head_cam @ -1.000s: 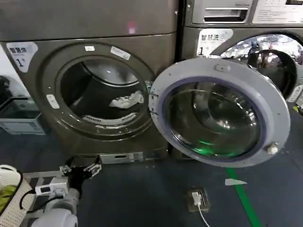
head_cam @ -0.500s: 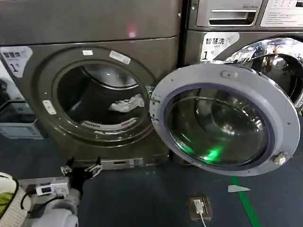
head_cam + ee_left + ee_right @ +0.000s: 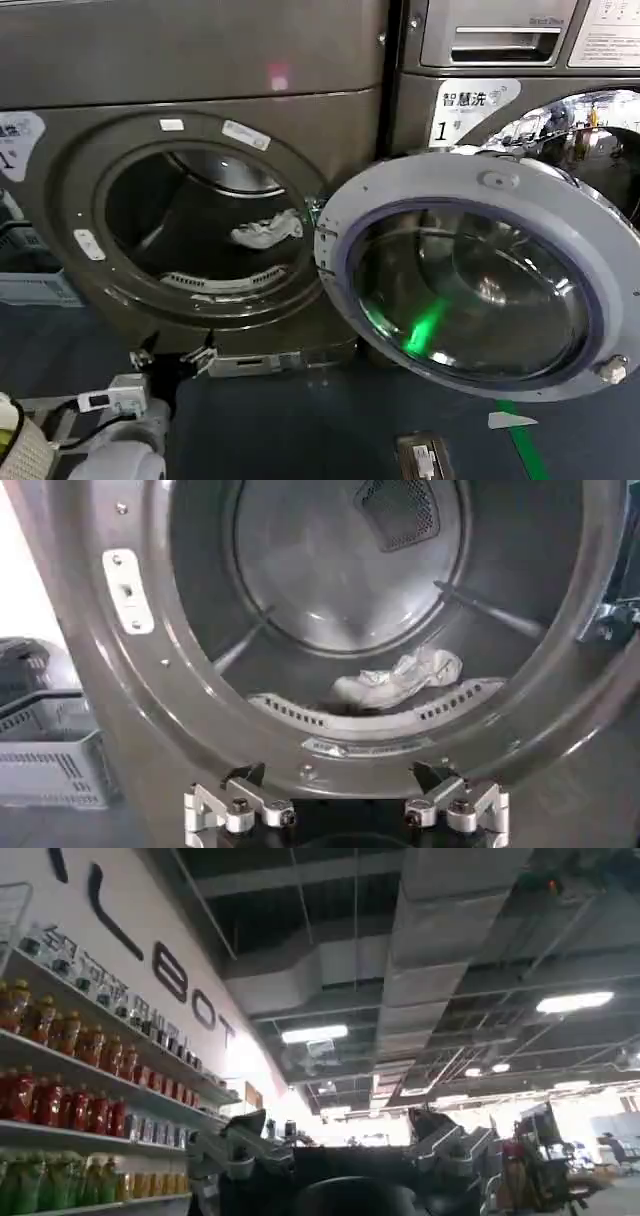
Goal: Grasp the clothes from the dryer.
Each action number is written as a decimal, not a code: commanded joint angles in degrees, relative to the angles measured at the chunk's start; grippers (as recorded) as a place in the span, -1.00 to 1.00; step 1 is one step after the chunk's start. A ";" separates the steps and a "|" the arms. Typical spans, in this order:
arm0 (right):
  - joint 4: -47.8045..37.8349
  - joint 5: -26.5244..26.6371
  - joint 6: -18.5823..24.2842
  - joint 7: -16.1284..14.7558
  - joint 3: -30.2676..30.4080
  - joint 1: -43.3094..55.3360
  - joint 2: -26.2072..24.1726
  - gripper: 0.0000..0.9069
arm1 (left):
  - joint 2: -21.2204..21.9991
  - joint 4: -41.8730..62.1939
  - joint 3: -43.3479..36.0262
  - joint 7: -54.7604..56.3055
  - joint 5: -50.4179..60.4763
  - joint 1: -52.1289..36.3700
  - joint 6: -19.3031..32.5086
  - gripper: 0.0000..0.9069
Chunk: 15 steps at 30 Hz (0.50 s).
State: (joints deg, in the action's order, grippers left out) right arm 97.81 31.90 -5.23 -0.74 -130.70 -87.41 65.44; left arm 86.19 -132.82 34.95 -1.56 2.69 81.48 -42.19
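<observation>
One tool working: left tool [image 3: 171, 359] is hovering low in front of the dryer [image 3: 60, 70], below the drum mouth, fingers spread, holding nothing. Clothes [image 3: 266, 231] are lying on the drum floor toward the door [image 3: 470, 275] side, well apart from it. Right tool [image 3: 345, 1158] is pointing up at the ceiling, spread, idle. Risk: clipping the lower rim while reaching in, or pinching only a loose fold.
</observation>
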 commanded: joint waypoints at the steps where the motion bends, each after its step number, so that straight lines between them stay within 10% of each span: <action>1: 0.04 0.05 0.01 -0.02 -0.11 -0.05 0.08 1.00 | 0.07 0.06 -0.02 0.01 0.01 -0.03 -2.81 1.00; 15: 0.22 0.03 -0.06 -0.02 -0.19 0.12 0.43 1.00 | 0.45 1.50 -0.04 0.07 0.81 -0.08 -2.81 1.00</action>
State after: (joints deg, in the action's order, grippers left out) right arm 98.05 31.94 -5.27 -0.76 -130.84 -87.32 65.87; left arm 86.60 -131.47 34.97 -1.43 3.17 81.43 -42.19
